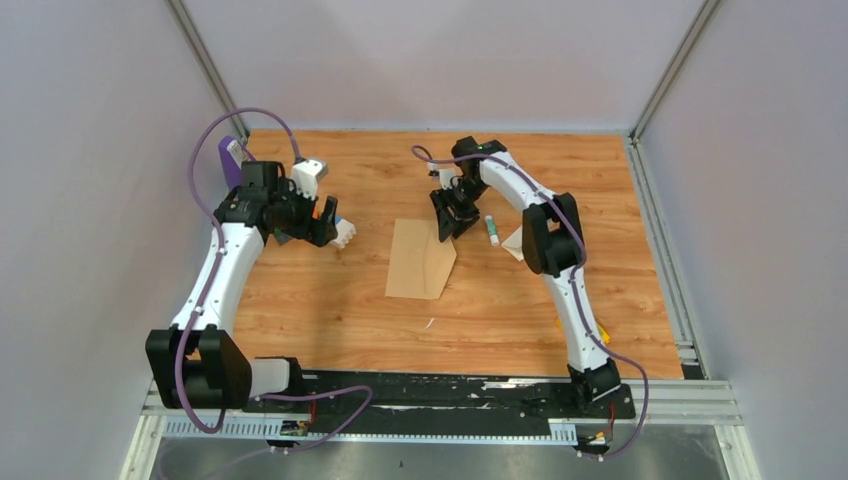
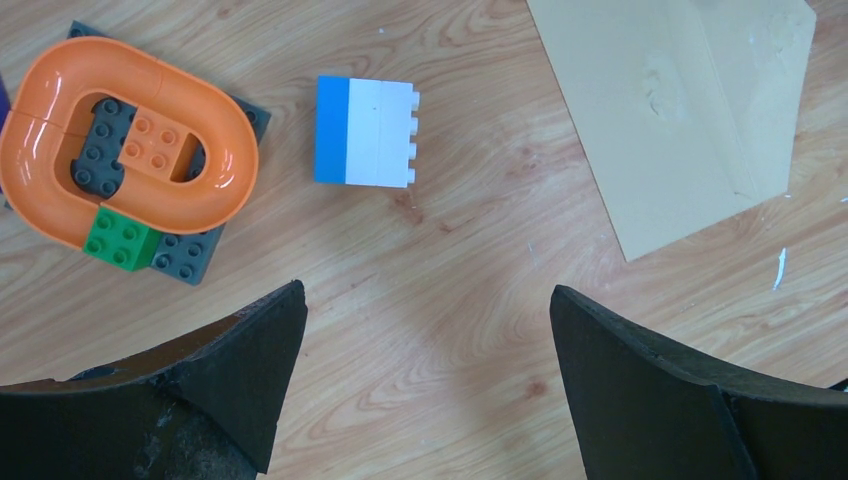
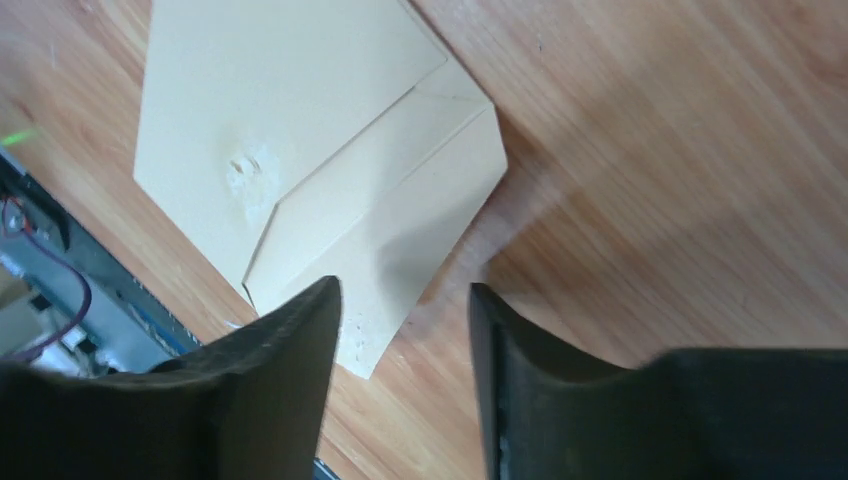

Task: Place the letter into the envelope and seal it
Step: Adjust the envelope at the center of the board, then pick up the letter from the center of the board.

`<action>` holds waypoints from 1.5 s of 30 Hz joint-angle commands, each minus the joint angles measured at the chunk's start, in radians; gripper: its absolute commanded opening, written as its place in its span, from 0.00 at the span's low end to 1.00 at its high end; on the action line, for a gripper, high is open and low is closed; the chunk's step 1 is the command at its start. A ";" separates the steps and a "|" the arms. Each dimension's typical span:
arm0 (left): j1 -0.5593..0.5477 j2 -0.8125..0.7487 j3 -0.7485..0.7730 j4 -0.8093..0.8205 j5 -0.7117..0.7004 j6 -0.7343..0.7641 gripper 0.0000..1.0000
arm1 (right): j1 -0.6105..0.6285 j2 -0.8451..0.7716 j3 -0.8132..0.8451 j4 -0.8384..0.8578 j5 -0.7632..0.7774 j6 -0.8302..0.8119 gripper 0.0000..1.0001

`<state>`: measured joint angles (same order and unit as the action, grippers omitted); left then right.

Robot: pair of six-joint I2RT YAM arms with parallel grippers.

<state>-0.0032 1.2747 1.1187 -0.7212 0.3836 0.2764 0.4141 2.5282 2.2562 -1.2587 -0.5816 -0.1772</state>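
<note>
Right wrist: envelope (image 3: 300, 150) lies flat beneath parted right pincer (image 3: 403, 290).

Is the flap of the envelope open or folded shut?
Open, it seems: the envelope lies flat and its pointed flap sticks out past the body, not folded over it.

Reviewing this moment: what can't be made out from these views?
Top view: pale sheet mostly hidden by the right arm; whether it is the letter is unclear.
All views: envelope is opaque, so its contents cannot be seen.
Top view: purple object partly behind the left arm, too small to identify.
Top view: small tube, label too small.
</note>
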 commanded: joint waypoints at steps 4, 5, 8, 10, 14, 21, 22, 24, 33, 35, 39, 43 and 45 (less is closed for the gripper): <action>0.000 0.001 0.003 0.009 0.041 0.016 1.00 | -0.012 -0.383 -0.167 0.243 0.226 0.095 0.64; 0.000 -0.004 0.002 0.009 0.042 0.016 1.00 | -0.024 -0.430 -0.218 0.267 0.239 0.118 0.65; 0.000 -0.022 -0.001 0.010 0.040 0.018 1.00 | -0.091 -0.568 -0.369 0.338 0.231 0.234 0.65; 0.000 -0.036 -0.004 0.014 0.042 0.018 1.00 | -0.170 -0.654 -0.490 0.400 0.182 0.321 0.63; 0.000 -0.048 -0.001 0.018 0.050 0.013 1.00 | -0.326 -0.766 -0.682 0.494 0.086 0.444 0.59; 0.000 -0.047 -0.002 0.014 0.056 0.017 1.00 | -0.405 -0.802 -0.846 0.477 0.047 0.412 0.58; 0.000 -0.050 -0.001 0.014 0.056 0.018 1.00 | -0.405 -0.799 -0.867 0.477 0.065 0.409 0.58; 0.000 -0.057 0.001 0.016 0.052 0.019 1.00 | -0.442 -0.784 -0.899 0.486 0.088 0.407 0.57; 0.000 -0.068 -0.001 0.014 0.036 0.017 1.00 | -0.477 -0.741 -0.961 0.510 0.093 0.402 0.54; 0.000 -0.068 -0.001 0.015 0.033 0.017 1.00 | -0.478 -0.719 -0.970 0.516 0.093 0.399 0.54; 0.000 -0.066 -0.002 0.014 0.032 0.018 1.00 | -0.498 -0.659 -0.962 0.530 0.047 0.405 0.53; 0.000 -0.068 -0.004 0.013 0.031 0.018 1.00 | -0.519 -0.613 -0.941 0.530 0.019 0.409 0.51; 0.000 -0.067 -0.003 0.014 0.032 0.018 1.00 | -0.525 -0.597 -0.932 0.531 0.014 0.410 0.51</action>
<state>-0.0032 1.2346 1.1168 -0.7212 0.4095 0.2779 -0.0898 1.9110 1.2900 -0.7605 -0.5293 0.2169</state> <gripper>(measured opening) 0.998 0.515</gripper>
